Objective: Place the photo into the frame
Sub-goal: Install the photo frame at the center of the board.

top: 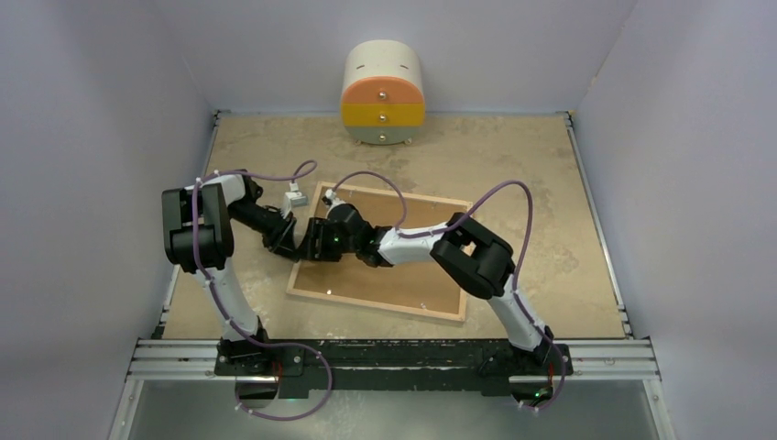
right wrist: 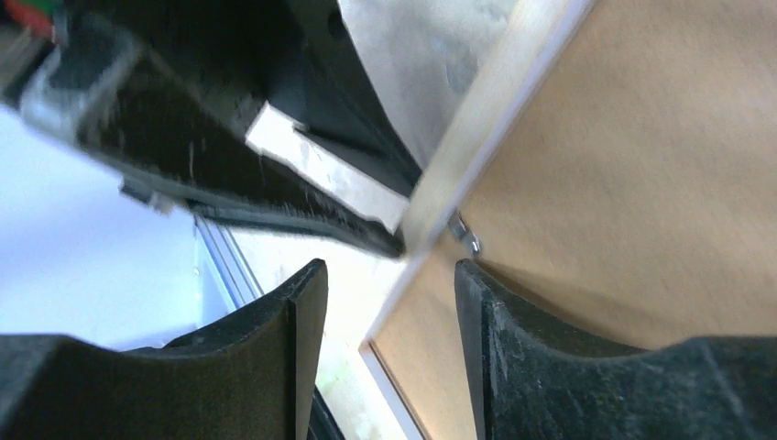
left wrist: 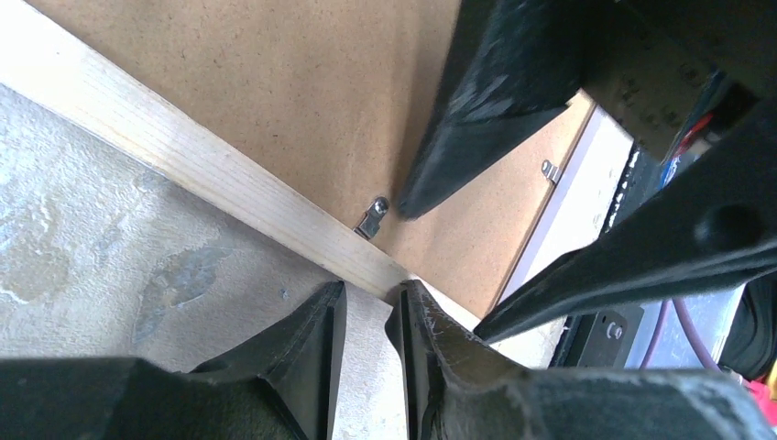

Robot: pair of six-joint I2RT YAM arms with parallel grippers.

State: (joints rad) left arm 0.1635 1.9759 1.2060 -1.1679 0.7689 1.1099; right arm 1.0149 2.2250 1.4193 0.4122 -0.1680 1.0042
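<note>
Your left gripper [left wrist: 368, 298] is sitting almost closed, with only a thin slit showing between its black fingers. The tips are pressing right against the outer edge of the light wood rim of the large rectangular picture frame [left wrist: 183, 151]. You cannot tell from these views whether they are actually pinching that rim.

Your right gripper [right wrist: 387, 268] is hanging about half open and holding nothing. Its two fingers are straddling the same left edge of the frame, with space showing on both sides. In the left wrist view, one of its fingertips [left wrist: 412, 203] is resting on the plain brown backing board [left wrist: 302, 92], just beside a small silver metal tab [left wrist: 373, 216] fixed at the rim.

The frame is lying back-up and slightly askew near the middle of the mottled beige table [top: 513, 165], with the brown board filling it. Both grippers are meeting at its left side. Your small white left wrist camera is sitting near the frame's far left corner. A rounded cream cabinet with orange, yellow and grey-green drawers [top: 383, 96] is standing at the back wall, well apart.
</note>
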